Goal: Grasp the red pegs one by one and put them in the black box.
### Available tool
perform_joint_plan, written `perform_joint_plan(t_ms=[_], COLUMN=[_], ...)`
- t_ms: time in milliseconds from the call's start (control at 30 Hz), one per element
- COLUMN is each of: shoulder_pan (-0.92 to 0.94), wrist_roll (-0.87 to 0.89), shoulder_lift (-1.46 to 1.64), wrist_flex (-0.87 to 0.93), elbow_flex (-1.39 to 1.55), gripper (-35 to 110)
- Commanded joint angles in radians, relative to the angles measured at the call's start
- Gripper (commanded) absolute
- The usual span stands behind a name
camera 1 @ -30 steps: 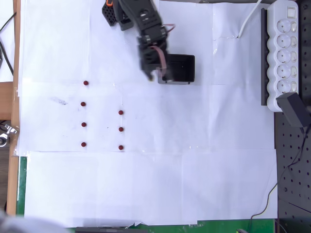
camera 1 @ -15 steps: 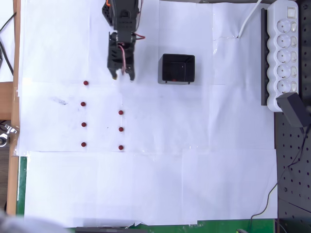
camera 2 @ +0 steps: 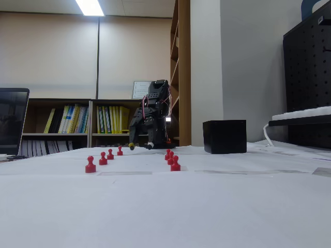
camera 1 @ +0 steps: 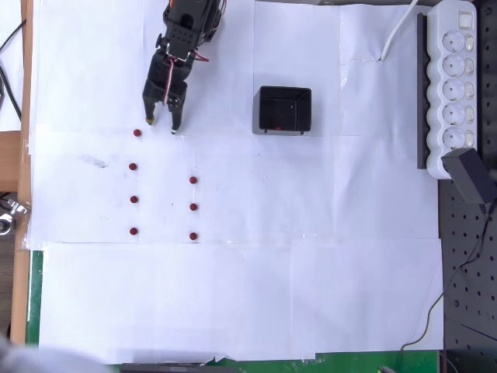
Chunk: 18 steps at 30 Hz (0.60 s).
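Now jaws [camera 1: 161, 124] parted, empty, near top red peg [camera 1: 137, 133]; black box [camera 1: 284, 109] well apart.

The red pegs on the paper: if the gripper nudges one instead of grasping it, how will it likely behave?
Each red peg stands upright on a narrow base, so a nudge would probably tip it. The rounded head suggests rolling afterwards. Being tiny beside the gripper, it likely weighs almost nothing.

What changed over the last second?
The gripper swung left in the overhead view, from the box to beside the top-left peg, jaws open and empty. The seven pegs on the paper and the box stayed put.
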Motion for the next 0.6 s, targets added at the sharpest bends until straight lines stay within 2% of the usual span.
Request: perform_joint_plan(t_ms=[0,167,567], shoulder_pan=[0.049,0.069,0.075], wrist_roll=[0.025,0.044,0.103], shoulder_lift=[0.066,0.153,0.301], wrist_flex=[-0.098,-0.229,-0.364], elbow_flex=[0.003,0.0,0.04], gripper=[22,22,22])
